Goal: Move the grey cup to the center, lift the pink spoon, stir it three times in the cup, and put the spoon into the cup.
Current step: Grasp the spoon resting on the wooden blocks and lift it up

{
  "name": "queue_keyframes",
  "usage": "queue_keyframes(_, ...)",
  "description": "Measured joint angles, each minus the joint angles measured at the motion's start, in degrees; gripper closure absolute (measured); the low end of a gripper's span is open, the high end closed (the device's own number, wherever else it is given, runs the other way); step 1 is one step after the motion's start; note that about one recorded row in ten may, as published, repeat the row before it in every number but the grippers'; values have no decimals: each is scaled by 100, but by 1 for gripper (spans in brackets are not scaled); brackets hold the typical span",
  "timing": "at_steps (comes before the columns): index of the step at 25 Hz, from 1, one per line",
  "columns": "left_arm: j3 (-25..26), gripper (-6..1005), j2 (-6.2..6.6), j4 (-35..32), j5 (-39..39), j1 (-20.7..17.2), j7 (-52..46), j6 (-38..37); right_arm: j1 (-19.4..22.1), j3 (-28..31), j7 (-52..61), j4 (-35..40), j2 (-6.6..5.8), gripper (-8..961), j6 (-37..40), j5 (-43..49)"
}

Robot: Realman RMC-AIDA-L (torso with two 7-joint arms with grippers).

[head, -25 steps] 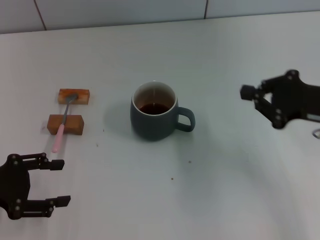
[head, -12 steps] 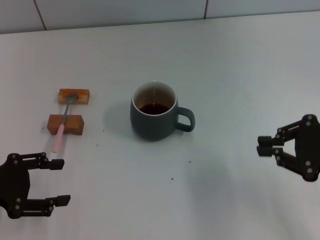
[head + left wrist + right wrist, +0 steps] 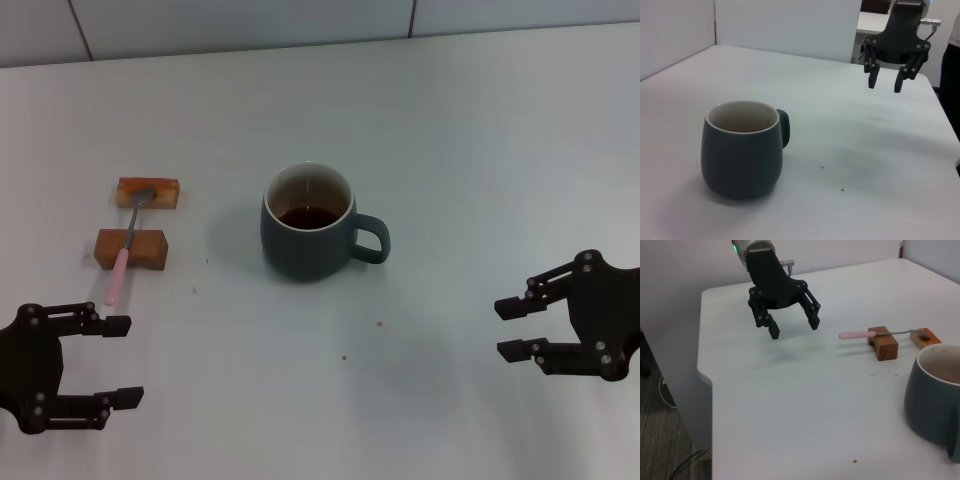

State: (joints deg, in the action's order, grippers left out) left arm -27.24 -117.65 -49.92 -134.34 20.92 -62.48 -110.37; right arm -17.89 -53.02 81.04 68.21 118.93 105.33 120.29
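The grey cup [image 3: 310, 235] stands mid-table with dark liquid inside, its handle toward the right; it also shows in the left wrist view [image 3: 742, 149] and the right wrist view [image 3: 935, 395]. The pink spoon [image 3: 127, 243] lies across two wooden blocks at the left, its pink handle end nearest me; the spoon [image 3: 875, 333] shows there too. My left gripper [image 3: 122, 362] hovers open near the front left edge, below the spoon. My right gripper [image 3: 508, 329] is open at the front right, well clear of the cup, seen too as the right gripper [image 3: 885, 80].
Two brown wooden blocks [image 3: 147, 193] [image 3: 131, 249] hold the spoon. The white table [image 3: 450, 120] meets a tiled wall at the back. Its edge [image 3: 705, 370] drops off behind the left gripper [image 3: 790, 322].
My right gripper has come down from the upper right toward the front right of the table and turned so its fingers point left. The left gripper, cup and spoon stay put.
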Motion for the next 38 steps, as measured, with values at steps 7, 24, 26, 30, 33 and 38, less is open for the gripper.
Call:
queue_keyframes(7, 8, 230, -22, 0, 10, 9, -8, 30, -158, -5, -78, -297, -12, 591, -42, 73)
queue_keyframes(24, 9, 230, -21, 14, 24, 24, -19, 45, -185, 2, -106, -481, 10, 249, -105, 191)
queue_keyframes(26, 9, 230, -24, 16, 73, 39, -118, 79, -185, 3, -107, -478, 9, 249, -105, 191)
queue_keyframes(30, 170, 230, -25, 18, 342, 64, -595, 147, -203, 3, -114, -470, 7, 249, -105, 191)
queue_keyframes(33, 228, 230, -18, 19, 366, 65, -758, 146, -210, 3, -115, -462, 7, 249, -105, 191)
queue_keyframes(38, 266, 230, 31, 27, 374, 73, -1961, -17, -231, 33, -115, -451, 2, 250, -102, 188)
